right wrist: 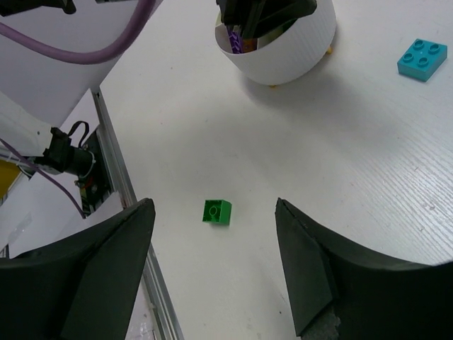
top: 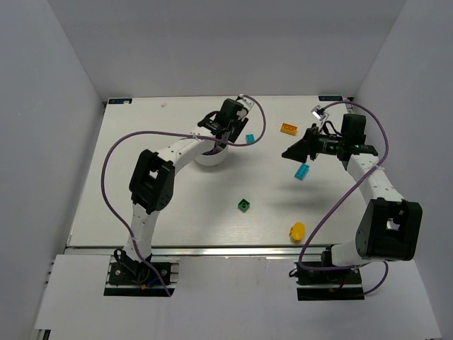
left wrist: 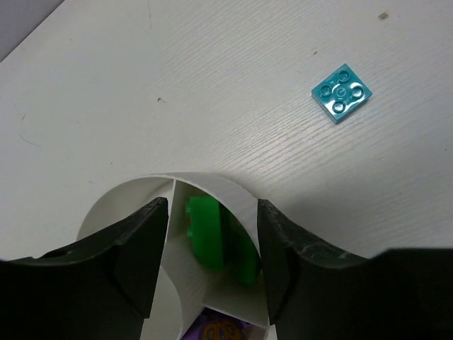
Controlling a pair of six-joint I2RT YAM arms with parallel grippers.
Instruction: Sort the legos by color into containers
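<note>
White table (top: 141, 212), grey walls (top: 49, 106): the cyan brick (left wrist: 342, 93) sits nearest the left hand (left wrist: 211, 205)

Over the dish (left wrist: 233, 190), near the middle of the table's far edge, the left hand hangs with fingers apart, holding nothing. A bright green brick (left wrist: 204, 234) lies in the section beneath it. The cyan brick rests on the table just beside the dish, toward the right edge. It is studs up and square, so no long axis matters. By my judgement the left arm is the nearer one. The right hand (right wrist: 212, 204), also spread and empty, hovers over the right half, with a dark green brick (right wrist: 216, 212) well apart toward the near edge.
</note>
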